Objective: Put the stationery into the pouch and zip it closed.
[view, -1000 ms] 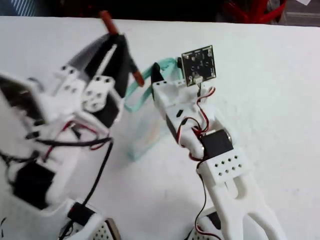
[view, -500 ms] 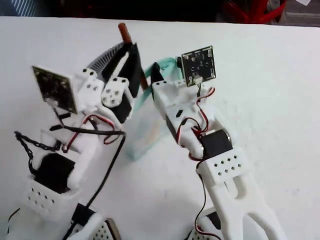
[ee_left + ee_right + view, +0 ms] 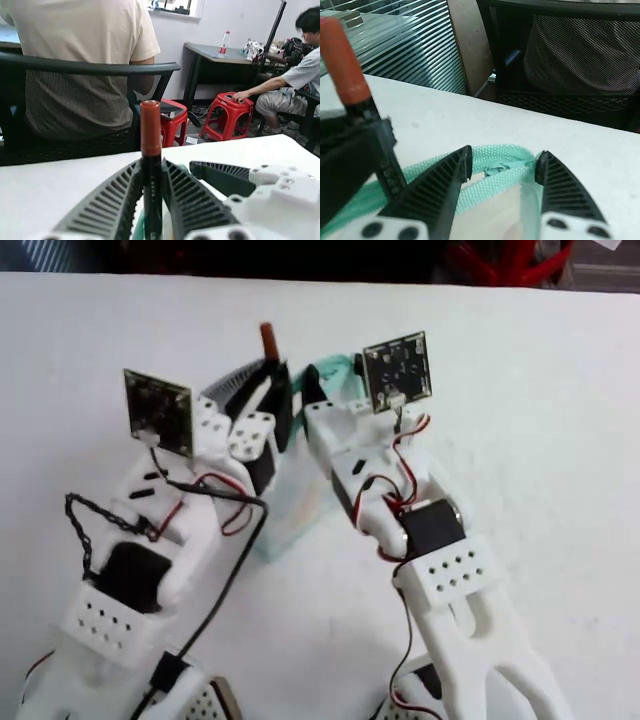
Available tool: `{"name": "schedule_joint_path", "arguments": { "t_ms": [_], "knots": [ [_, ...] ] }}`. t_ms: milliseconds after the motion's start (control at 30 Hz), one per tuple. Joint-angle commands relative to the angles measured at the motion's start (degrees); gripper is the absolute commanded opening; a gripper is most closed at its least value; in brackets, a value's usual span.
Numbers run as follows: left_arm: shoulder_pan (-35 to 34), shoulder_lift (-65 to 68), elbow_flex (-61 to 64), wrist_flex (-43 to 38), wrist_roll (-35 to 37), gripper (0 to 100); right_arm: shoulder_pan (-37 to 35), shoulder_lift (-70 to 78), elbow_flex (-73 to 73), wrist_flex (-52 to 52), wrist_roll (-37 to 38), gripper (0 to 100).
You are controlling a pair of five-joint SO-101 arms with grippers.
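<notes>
Nearest us, the two arms crowded the front of the bench [image 3: 540,390], and the teal-edged pouch [image 3: 298,495] lay in the narrow gap between them. Past that, the left end effector [image 3: 262,380] had its jaws clamped on a red-capped marker [image 3: 269,340], held upright just beside the pouch's far end. The right end effector [image 3: 504,155] sat close by with its jaws partly open around the end of the pouch's zipper band [image 3: 485,186], holding the pouch. We could not tell whether the zip was open. Beyond both, bare bench ran to its far edge, widest on the right arm's side.
</notes>
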State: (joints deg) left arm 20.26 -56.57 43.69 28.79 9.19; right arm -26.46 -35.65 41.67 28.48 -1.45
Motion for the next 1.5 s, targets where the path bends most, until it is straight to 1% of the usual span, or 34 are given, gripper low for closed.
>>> {"name": "schedule_joint_path", "arguments": {
  "t_ms": [0, 133, 167, 300, 367, 533, 633, 767, 833, 900, 1000, 1067, 1100, 1167, 1300, 1367, 1467],
  "knots": [
    [0.7, -1.2, 1.5, -1.2, -0.4, 3, 0.2, 1.7, 4.1, 0.6, 0.2, 20.4],
    [0.7, -1.2, 2.5, -1.0, -0.4, 3, 0.2, 1.7, 4.1, 0.7, 0.2, 20.4],
    [0.7, -1.2, 2.1, 0.3, -0.4, 5, 0.2, 1.7, 4.3, 0.6, 0.2, 20.4],
    [0.7, -1.2, -1.1, 8.2, -0.1, 20, 0.2, 1.3, 5.3, -0.5, 0.2, 20.4],
    [0.7, -1.2, -4.0, 12.8, -0.1, 23, 0.2, 1.3, 5.3, -0.6, 0.2, 20.4],
    [0.4, -1.2, -10.0, 18.5, -0.3, 23, 0.2, 1.3, 5.3, -0.6, 0.2, 20.4],
    [0.3, -1.2, -11.3, 19.6, -0.3, 23, 0.2, 1.3, 5.3, -0.6, 0.2, 20.4],
    [-0.2, -1.2, -9.3, 20.0, -0.4, 23, 0.2, 1.3, 5.3, -0.6, 0.2, 20.4],
    [-2.1, -1.3, -9.8, 21.5, -0.4, 24, 0.2, 1.3, 5.3, -0.5, 0.2, 20.4],
    [-5.2, -1.3, -13.5, 24.0, -0.4, 24, 0.2, 1.3, 5.3, -0.5, 0.2, 20.4],
    [-10.6, -1.3, -22.5, 31.8, -0.4, 27, 0.2, 1.3, 5.3, -0.5, 0.2, 20.4],
    [-11.7, -1.3, -28.0, 38.1, -0.4, 31, 0.2, 1.3, 5.3, -0.5, 0.2, 20.4],
    [-11.7, -1.3, -30.2, 41.4, -0.4, 33, 0.2, 1.3, 5.3, -0.5, 0.2, 20.4],
    [-10.5, -1.3, -33.8, 48.1, -3.3, 35, 0.2, 1.3, 5.3, -0.5, 0.2, 20.4],
    [-4.4, -1.3, -36.8, 59.1, -9.1, 35, 0.2, 1.3, 5.3, -0.6, 0.2, 20.4],
    [-1.8, -1.3, -34.4, 60.7, -10.5, 35, 0.2, 1.3, 5.3, -0.6, 0.2, 20.4],
    [-1.9, -1.3, -28.2, 58.5, -11.3, 36, 0.2, 1.3, 5.3, -0.6, 0.2, 20.4]
  ]
}}
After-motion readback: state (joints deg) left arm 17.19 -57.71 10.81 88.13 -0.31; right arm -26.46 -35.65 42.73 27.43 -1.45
